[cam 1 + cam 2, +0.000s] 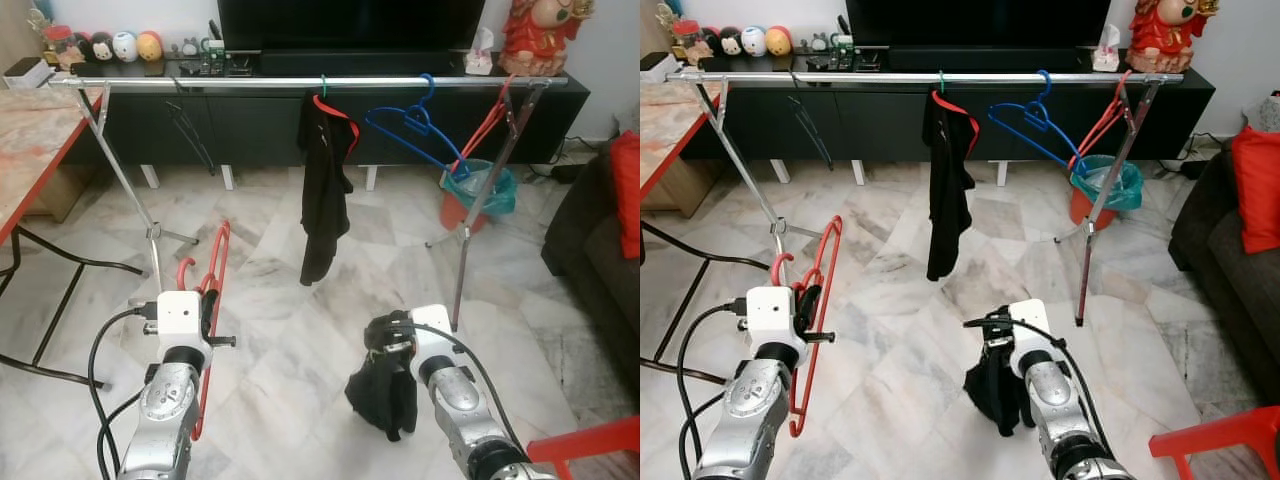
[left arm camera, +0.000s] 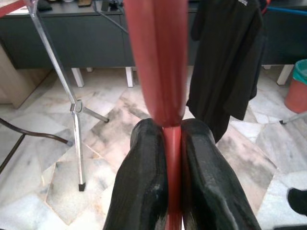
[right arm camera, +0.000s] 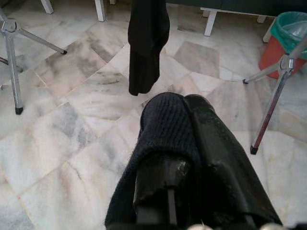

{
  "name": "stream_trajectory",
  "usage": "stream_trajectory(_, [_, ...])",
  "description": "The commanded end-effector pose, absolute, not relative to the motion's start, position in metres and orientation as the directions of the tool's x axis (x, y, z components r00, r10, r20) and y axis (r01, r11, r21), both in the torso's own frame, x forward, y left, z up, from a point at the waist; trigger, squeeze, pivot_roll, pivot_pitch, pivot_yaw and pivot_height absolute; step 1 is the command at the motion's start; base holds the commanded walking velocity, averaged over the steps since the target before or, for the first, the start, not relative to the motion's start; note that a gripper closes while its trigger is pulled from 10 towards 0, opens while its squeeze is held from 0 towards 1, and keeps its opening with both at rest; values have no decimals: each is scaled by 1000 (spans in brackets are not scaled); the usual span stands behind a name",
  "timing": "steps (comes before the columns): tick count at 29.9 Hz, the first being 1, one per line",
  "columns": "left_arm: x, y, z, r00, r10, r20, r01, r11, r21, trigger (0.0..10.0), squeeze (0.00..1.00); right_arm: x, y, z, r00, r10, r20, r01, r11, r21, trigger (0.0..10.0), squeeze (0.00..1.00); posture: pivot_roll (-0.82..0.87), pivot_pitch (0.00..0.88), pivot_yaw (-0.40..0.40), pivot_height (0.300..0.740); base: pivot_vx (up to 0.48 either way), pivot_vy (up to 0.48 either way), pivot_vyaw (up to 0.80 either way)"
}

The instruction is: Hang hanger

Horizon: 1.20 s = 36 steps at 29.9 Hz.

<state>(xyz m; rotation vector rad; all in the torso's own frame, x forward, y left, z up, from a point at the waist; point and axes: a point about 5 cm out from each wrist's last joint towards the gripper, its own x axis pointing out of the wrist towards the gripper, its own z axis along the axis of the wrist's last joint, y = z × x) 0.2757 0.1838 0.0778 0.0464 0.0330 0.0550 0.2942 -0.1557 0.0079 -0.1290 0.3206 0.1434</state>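
From the left eye view, the left end effector (image 1: 212, 305) is gripping a red hanger (image 1: 212, 300) edge-on, its long axis running nearly vertical, hook (image 1: 185, 268) uppermost and the lower bar dropping below the wrist. The rail (image 1: 300, 83) is lying ahead of and above the hanger, well apart from it, stretching straight across the view. On the rail, a black garment (image 1: 322, 190) is hanging near the middle and a blue hanger (image 1: 415, 125) further toward the robot's right; the bare stretch of rail left of the garment is sitting most directly ahead of the left end effector. The right end effector (image 1: 385, 345) is holding a dark cloth (image 1: 385, 395) low down, below the rail and on the garment's right side.

The right eye view is showing the same layout: the red hanger upright, the rail far ahead and above.

In the left wrist view, both fingers (image 2: 144, 182) are pressing shut on the red hanger's bar, which is running straight away between the rail's stand and the black garment.

In the right wrist view, the fingers (image 3: 216, 158) are closing on the dark cloth draped over them, with the garment hanging ahead.

By my judgement, the left arm is the one placed to hang, needing to go up and forward with the hook turned across the rail.
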Motion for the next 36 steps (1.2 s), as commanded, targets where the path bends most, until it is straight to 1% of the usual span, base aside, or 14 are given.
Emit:
stream_trajectory(1, [275,184,84,999,50,-11,-49,998,47,10000,0,298,-156,11,944,107,-311,-144,985,-96,10000,0,-14,25,20,740,0,0,-788])
stream_trajectory(3, [275,184,83,999,50,-11,-50,998,45,10000,0,297,-156,10,942,110,-317,-138,988,-69,10000,0,-13,21,20,740,0,0,-800])
stream_trajectory(7, [275,184,83,999,51,-12,-50,998,42,10000,0,297,-157,11,946,102,-307,-137,986,-94,10000,0,-15,16,20,740,0,0,-702])
stream_trajectory(23, [275,183,84,999,45,-11,-44,998,42,10000,0,298,-157,12,947,99,-305,-129,988,-82,10000,0,-16,8,21,740,-236,0,0])
stream_trajectory(28, [275,183,84,999,44,-11,-44,998,43,10000,0,298,-156,12,947,106,-305,-137,987,-83,10000,0,-16,10,21,740,-259,0,-724])
stream_trajectory(36, [275,184,84,999,45,-11,-45,998,45,10000,0,298,-156,12,949,99,-299,-131,987,-90,10000,0,-14,11,20,740,-258,0,0])
